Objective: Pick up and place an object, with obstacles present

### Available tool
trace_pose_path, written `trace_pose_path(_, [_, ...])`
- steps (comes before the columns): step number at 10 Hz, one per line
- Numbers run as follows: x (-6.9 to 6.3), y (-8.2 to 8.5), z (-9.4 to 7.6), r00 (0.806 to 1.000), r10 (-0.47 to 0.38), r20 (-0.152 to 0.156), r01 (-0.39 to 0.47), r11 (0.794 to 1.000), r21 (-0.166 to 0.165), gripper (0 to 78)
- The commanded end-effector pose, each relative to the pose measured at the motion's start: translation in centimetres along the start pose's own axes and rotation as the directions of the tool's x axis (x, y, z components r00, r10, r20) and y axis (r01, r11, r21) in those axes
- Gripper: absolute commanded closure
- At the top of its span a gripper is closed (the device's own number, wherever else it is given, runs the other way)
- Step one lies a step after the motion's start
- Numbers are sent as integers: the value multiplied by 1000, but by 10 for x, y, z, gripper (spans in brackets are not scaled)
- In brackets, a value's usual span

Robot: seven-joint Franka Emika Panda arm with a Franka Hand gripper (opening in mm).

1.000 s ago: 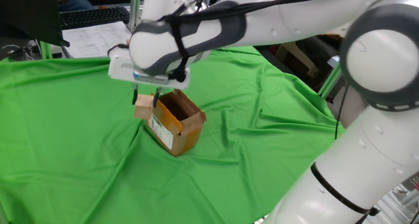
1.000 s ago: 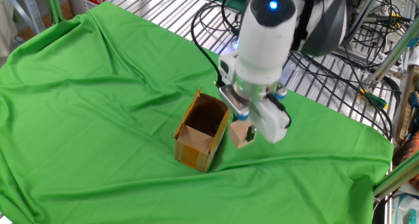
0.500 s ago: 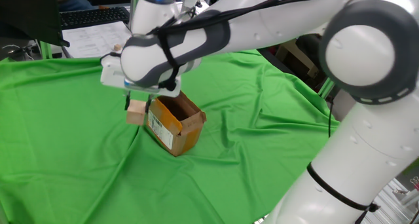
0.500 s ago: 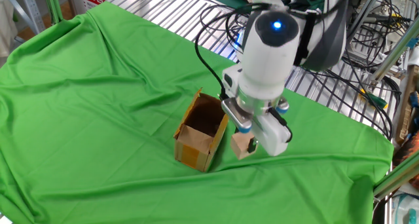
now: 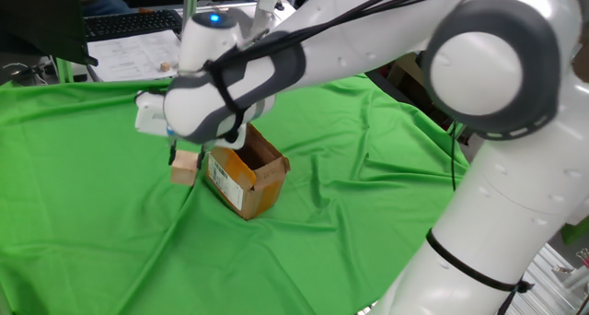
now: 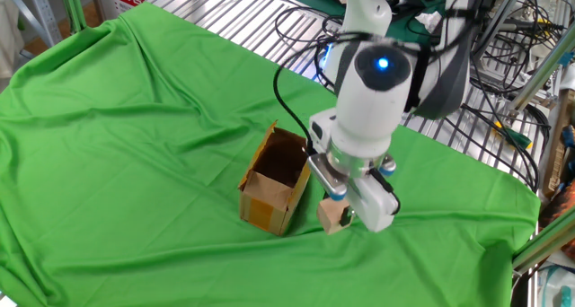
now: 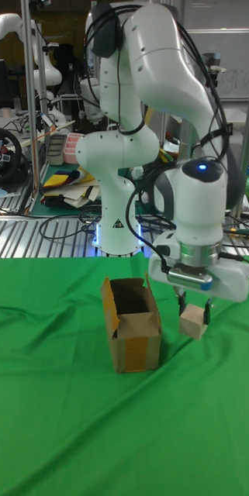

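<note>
The small tan wooden cube (image 5: pixel 185 165) (image 6: pixel 333 216) (image 7: pixel 192 321) hangs well above the green cloth, and my gripper (image 5: pixel 184 160) (image 6: pixel 336 212) (image 7: pixel 194 313) is shut on it. It is right beside the brown cardboard box (image 5: pixel 243 177) (image 6: pixel 275 180) (image 7: pixel 132 326), which stands open with raised flaps and a white label on one side. In the tall fixed view the cube is to the right of the box, with a narrow gap between them.
A wrinkled green cloth (image 5: pixel 101 232) (image 6: pixel 135 163) (image 7: pixel 77 418) covers the table. A metal wire rack with cables (image 6: pixel 269 20) lies behind the cloth. The arm's white base (image 7: pixel 120 209) stands behind the box.
The gripper has carried the cube lower and further away from the box's side, coming down but still well above the cloth. The box has stayed in place.
</note>
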State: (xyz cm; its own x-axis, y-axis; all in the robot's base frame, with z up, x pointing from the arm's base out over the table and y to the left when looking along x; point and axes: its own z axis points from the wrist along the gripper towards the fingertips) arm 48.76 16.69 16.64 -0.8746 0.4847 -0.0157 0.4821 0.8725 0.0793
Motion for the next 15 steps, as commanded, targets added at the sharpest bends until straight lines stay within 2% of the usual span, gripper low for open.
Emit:
trace_pose_path(1, [0, 4, 9, 1000, -13, 9, 13, 1000, -2, 762])
trace_pose_path(3, [0, 6, 15, 1000, -15, 19, 15, 1000, 0, 762])
trace_pose_path(4, [0, 7, 23, 999, -20, 35, 20, 1000, 12, 762])
trace_pose_path(6, [1, 7, 29, 999, -25, 45, 24, 999, 26, 762])
trace_pose_path(12, [4, 7, 51, 998, -26, 65, 24, 1000, 18, 762])
trace_pose_path(15, [4, 6, 53, 998, -27, 63, 26, 1000, 15, 762])
